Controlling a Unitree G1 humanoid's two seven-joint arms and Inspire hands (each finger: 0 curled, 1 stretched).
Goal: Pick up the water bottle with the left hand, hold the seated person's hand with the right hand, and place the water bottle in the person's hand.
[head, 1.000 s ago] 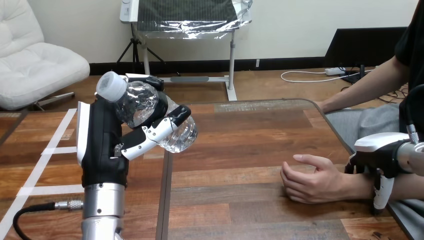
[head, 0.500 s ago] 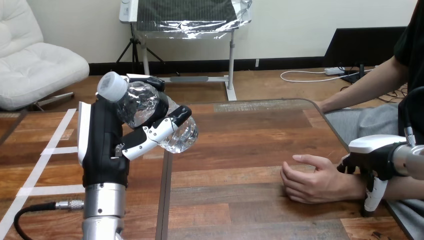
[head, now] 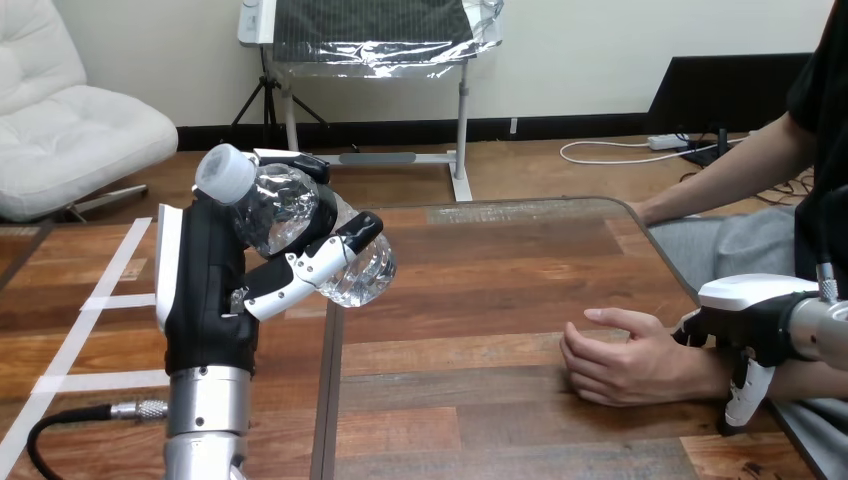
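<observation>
My left hand (head: pixel 205 290) is raised at the left of the head view, shut on a clear water bottle (head: pixel 285 210). The bottle lies tilted, with its white cap up and to the left and its base toward the table's middle. The person's hand (head: pixel 625 360) rests on the wooden table (head: pixel 500 260) at the right, loosely curled, its fingers pointing left. My right hand (head: pixel 750 315) sits over the person's wrist at the right edge. One straight white finger hangs down on the wrist's near side, and I see nothing curled round the wrist.
The person's other arm reaches down beyond the table's far right corner. A gap runs between two table tops just under the bottle. White tape lines mark the wood at the left.
My right hand has slid a little to the left, further over the person's wrist. The left hand, the bottle and the person's hand have kept still.
</observation>
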